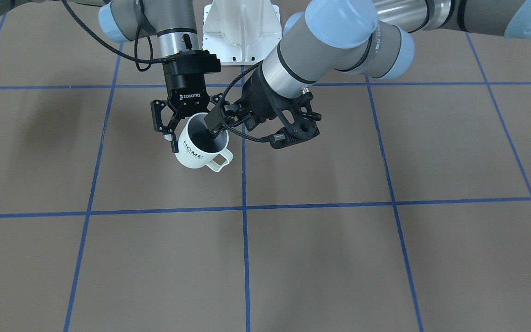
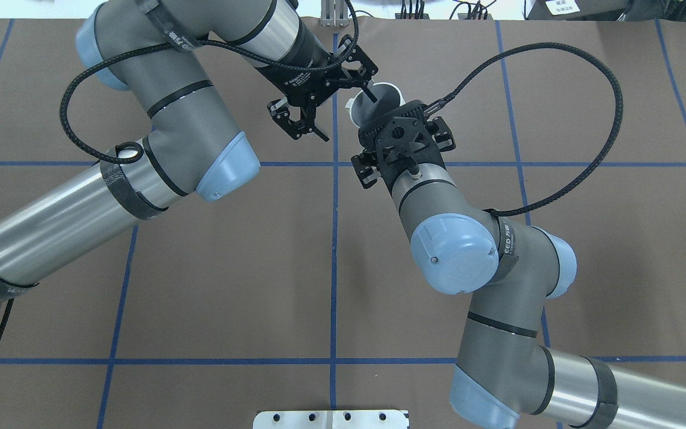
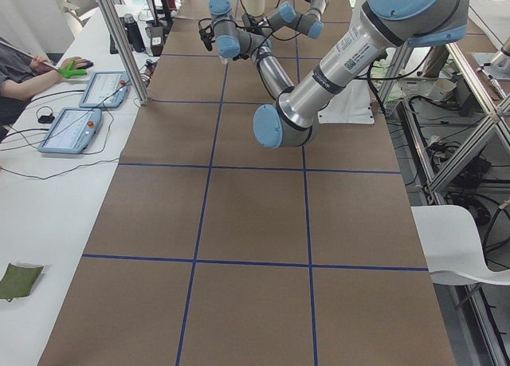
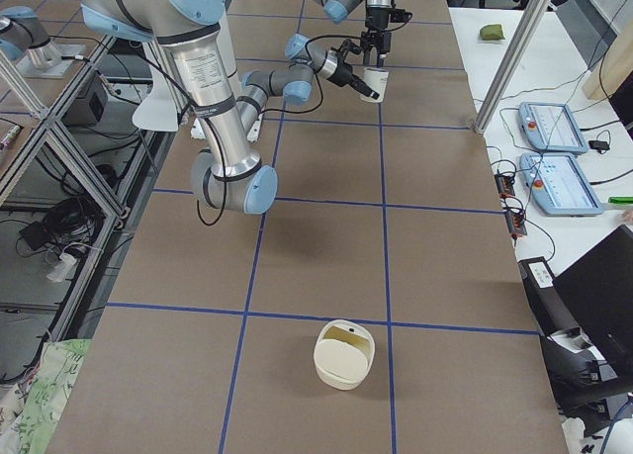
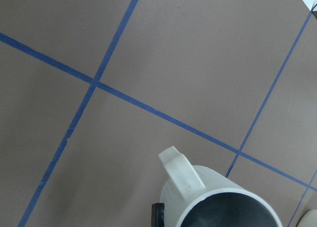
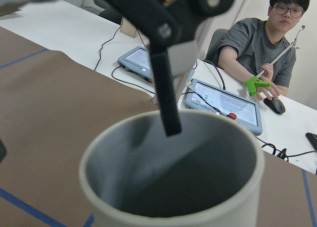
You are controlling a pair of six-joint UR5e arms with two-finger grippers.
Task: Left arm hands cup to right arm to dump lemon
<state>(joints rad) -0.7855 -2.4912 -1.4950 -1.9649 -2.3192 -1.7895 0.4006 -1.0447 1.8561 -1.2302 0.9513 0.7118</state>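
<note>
The white cup (image 1: 199,150) with "HOME" on its side hangs tilted above the brown table, handle toward the front. It also shows in the overhead view (image 2: 382,98) and the right wrist view (image 6: 173,187). My left gripper (image 1: 215,130) is open at the cup's rim, with one finger (image 6: 166,96) reaching inside the cup. My right gripper (image 1: 187,133) holds the cup's body between its fingers. The cup's inside looks dark grey. The lemon is hidden.
A cream bowl-like container (image 4: 344,353) sits on the table far from the arms. The white robot base (image 1: 240,32) stands behind the grippers. A side table holds two control tablets (image 4: 554,128), and an operator (image 6: 267,44) sits there.
</note>
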